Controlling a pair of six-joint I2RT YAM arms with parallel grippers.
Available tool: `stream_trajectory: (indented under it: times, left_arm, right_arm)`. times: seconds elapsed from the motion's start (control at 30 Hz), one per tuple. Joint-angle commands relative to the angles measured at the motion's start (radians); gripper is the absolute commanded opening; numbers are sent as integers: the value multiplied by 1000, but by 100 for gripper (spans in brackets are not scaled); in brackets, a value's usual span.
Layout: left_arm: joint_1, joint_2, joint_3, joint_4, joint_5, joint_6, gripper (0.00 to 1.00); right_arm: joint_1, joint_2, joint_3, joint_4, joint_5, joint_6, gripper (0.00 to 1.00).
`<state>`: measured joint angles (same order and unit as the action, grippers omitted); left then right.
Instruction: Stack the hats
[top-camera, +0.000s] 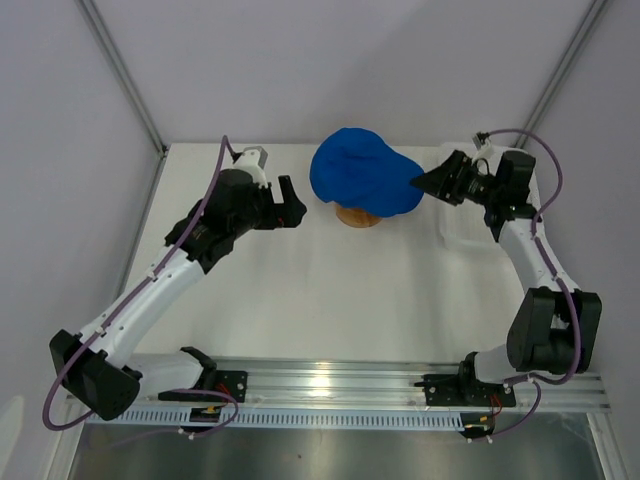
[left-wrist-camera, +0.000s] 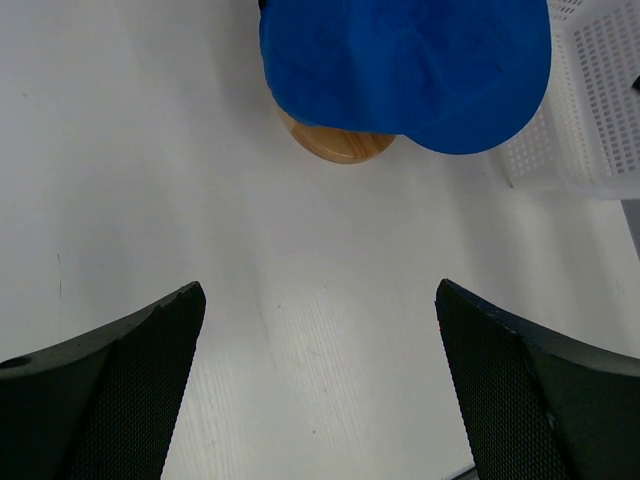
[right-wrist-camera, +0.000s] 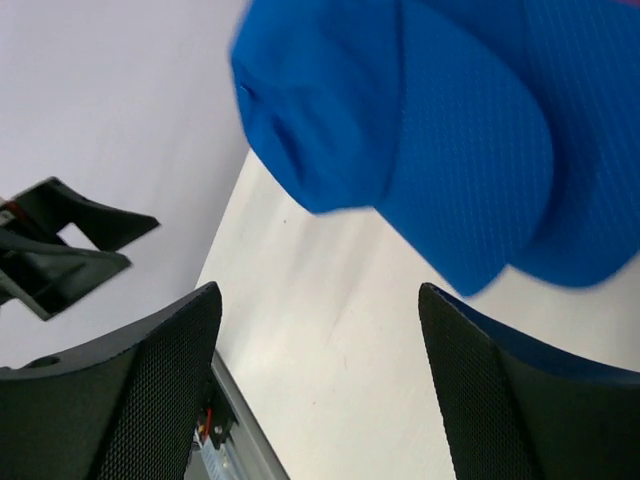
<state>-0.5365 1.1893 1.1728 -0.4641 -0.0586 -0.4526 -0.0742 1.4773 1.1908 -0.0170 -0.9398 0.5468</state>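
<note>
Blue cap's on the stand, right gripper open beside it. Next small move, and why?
Probably draw the right gripper back from the brim, toward the white basket. Its jaws stand open with nothing between them, and the blue cap sits on the wooden stand, so nothing there needs holding.

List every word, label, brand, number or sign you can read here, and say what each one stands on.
No text can be read in any view.
The blue hat shows plain fabric, with no logo or lettering on the sides in view.
The wooden stand, white mesh basket and table carry no marks.
Fittings on the metal rail are too small to tell whether they bear print.
</note>
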Motion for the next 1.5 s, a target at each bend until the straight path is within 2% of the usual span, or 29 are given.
stream_trajectory:
  times: [0.0,0.07,0.3,0.73,0.83,0.97,1.07,1.1,1.17,1.2,1.27,1.47]
  left_arm:
    - [-11,-25,8,64,-15,9,99]
    - [-13,-34,-7,64,-7,12,100]
    - [-14,-80,-41,51,-7,18,99]
    - [-14,-172,-73,85,17,78,100]
    - [-14,-184,-84,91,17,83,99]
    - [-14,-177,-76,82,34,83,100]
    - [-14,-171,-53,61,42,83,100]
    - [-14,-168,-56,58,39,84,99]
    - [-14,-166,-56,51,29,86,99]
    - [-14,-165,-52,48,25,84,100]
    - [-14,-160,-38,24,20,83,99]
    - [-14,-157,-19,-1,20,69,99]
  right_arm:
    - [14,-75,-192,239,105,27,83]
    - [36,-74,-273,342,131,60,83]
    - [63,20,-368,578,191,149,81]
    - [71,190,-309,704,170,99,76]
    - [71,235,-304,805,116,139,74]
    - [71,320,-309,1027,56,287,72]
    - [71,392,-309,1193,15,416,58]
    - [71,412,-307,1241,6,451,49]
    - [71,451,-304,1383,-14,530,35]
    - [70,484,-295,1426,-16,609,18]
    - [60,505,-281,1499,-17,686,0]
    - [40,449,-238,1499,-31,841,0]
